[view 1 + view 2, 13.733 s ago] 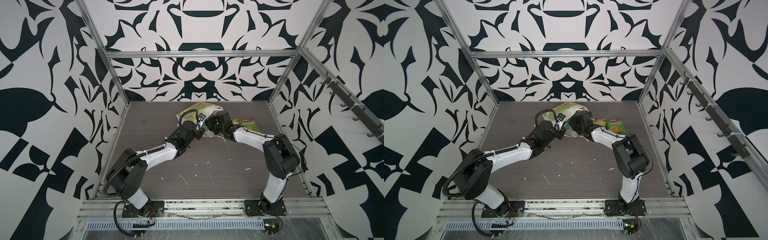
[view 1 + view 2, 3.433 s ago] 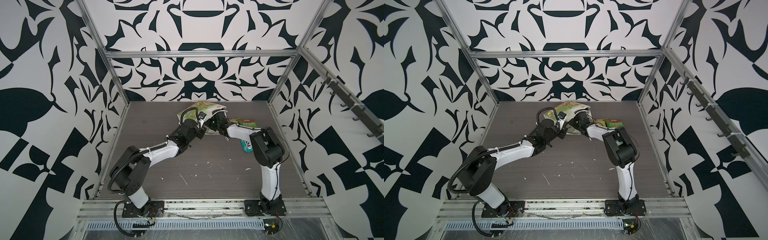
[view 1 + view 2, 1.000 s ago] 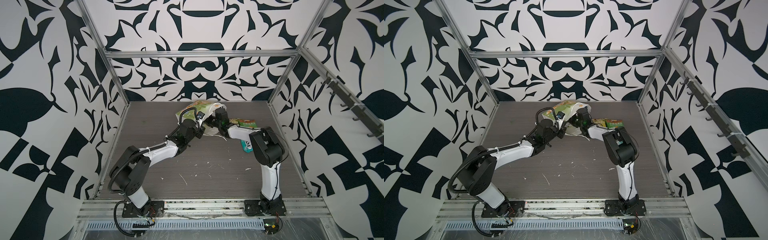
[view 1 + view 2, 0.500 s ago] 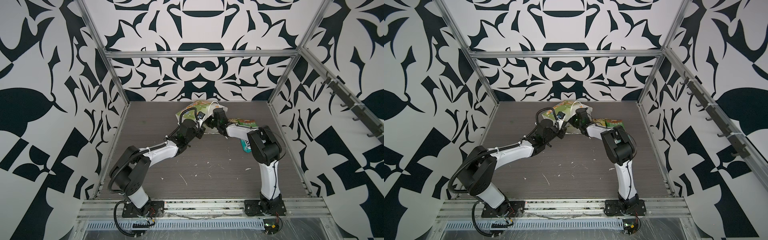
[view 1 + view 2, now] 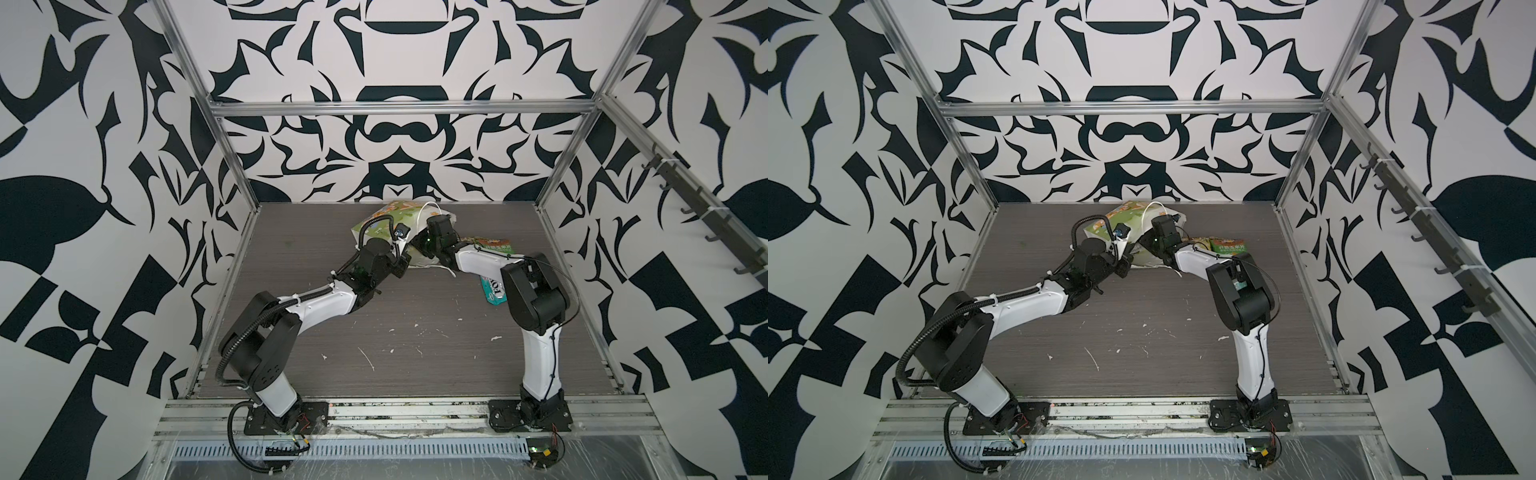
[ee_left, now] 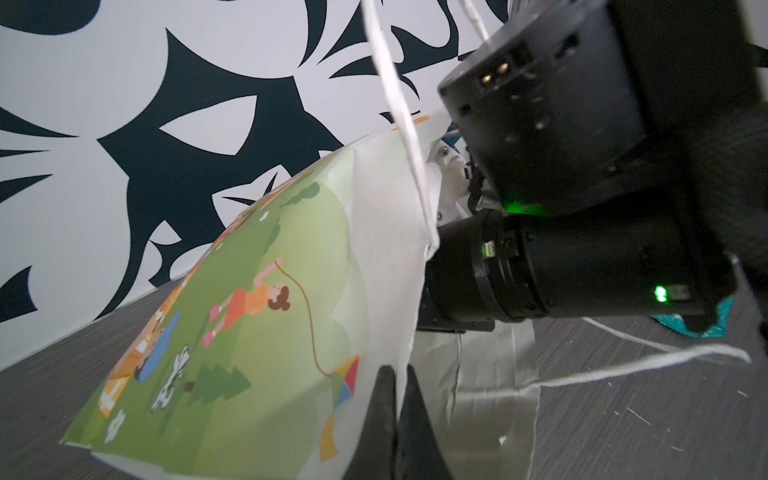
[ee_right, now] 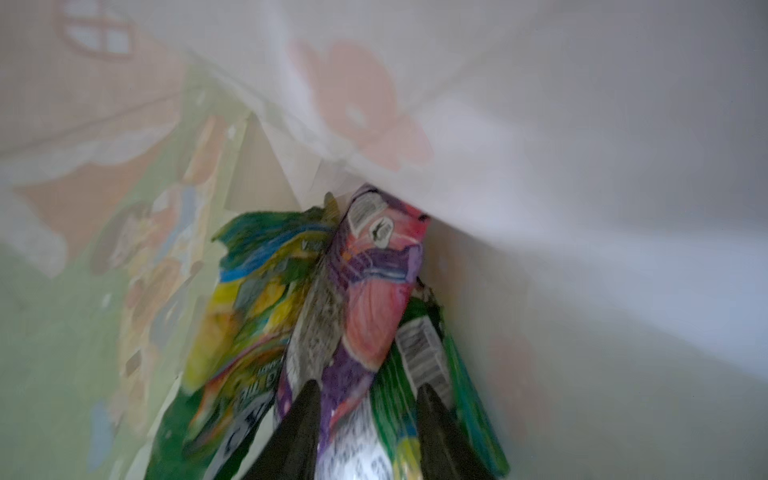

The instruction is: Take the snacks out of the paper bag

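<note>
Three snacks (image 7: 257, 291) at least sit deep in the paper bag (image 5: 388, 214), lying at the table's (image 5: 415, 332) far end. My left tool (image 6: 397, 374) is closed tight on its rim; my right tool (image 7: 368, 386) straddles the purple packet (image 7: 365, 291), grip unclear. Next, I judge: clamp, then draw it out

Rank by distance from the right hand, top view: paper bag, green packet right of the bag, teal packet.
1. paper bag: the right hand is inside it, at the back.
2. green packet: lying just right of the bag.
3. teal packet: farther forward on the right.
</note>
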